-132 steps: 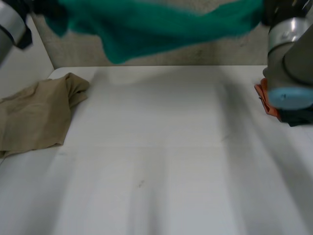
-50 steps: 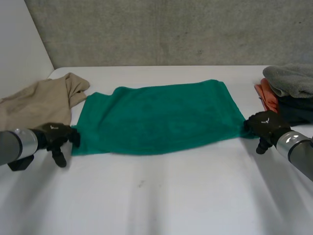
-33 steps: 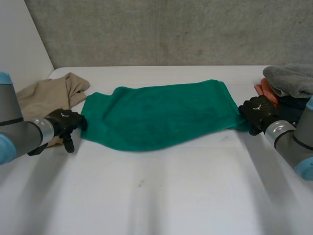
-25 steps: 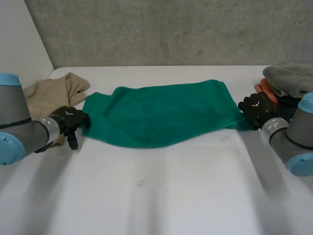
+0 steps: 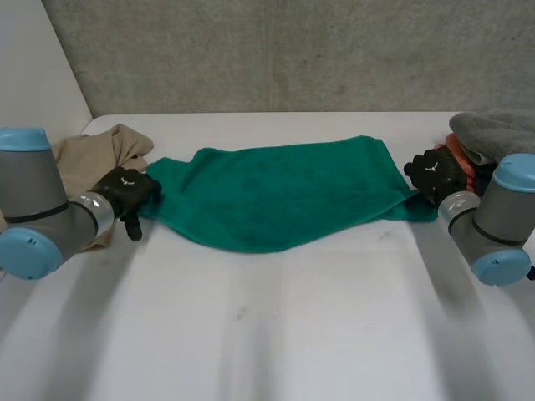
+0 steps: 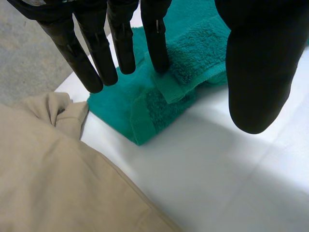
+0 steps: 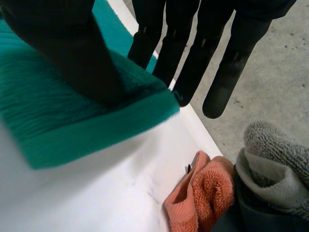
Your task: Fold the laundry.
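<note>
A tan cloth is lying crumpled at the left edge of the white table. Just beside it, the left hand is resting at the near left corner of the green towel. Its fingers are stretching out straight, well apart from the thumb, and gripping nothing. One fingertip is touching the corner, which is lying doubled over on the table. The towel is spreading flat across the middle of the table, its near edge sagging in a curve. At its near right corner the right hand is pinching the cloth, thumb on top and straight fingers beneath, and is holding that corner slightly off the table. Beyond it, at the right edge, an orange cloth is lying under a grey towel.
</note>
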`<move>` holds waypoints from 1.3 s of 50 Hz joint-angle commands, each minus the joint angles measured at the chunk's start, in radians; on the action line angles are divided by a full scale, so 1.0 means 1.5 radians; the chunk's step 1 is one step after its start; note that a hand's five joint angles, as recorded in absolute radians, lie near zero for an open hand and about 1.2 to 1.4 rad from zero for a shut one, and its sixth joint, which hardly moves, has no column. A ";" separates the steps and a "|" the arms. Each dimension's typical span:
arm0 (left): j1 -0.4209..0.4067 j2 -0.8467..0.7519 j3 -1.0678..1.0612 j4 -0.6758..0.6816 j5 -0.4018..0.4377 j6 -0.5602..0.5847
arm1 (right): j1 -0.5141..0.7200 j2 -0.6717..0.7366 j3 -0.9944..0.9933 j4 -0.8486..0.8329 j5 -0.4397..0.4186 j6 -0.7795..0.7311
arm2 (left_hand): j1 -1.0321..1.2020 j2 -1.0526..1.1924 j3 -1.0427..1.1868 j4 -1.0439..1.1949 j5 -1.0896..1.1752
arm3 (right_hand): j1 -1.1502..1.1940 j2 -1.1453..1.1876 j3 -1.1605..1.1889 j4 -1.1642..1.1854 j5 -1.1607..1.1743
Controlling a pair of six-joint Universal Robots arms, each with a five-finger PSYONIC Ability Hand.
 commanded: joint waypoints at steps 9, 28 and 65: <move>-0.018 -0.056 0.050 0.045 -0.003 0.006 | -0.016 -0.018 -0.026 0.097 -0.005 0.083 | -0.018 0.004 0.002 0.012 0.015 | 0.184 0.177 0.182 0.186 0.186; -0.038 -0.098 0.127 0.067 -0.005 0.054 | -0.021 -0.022 -0.027 0.127 -0.010 0.071 | 0.110 0.132 0.129 0.139 0.142 | 0.184 0.177 0.182 0.186 0.186; -0.050 0.026 0.086 0.007 -0.052 0.073 | -0.035 -0.085 -0.013 0.224 0.010 0.037 | 0.612 0.634 0.632 0.642 0.645 | 0.184 0.177 0.182 0.186 0.186</move>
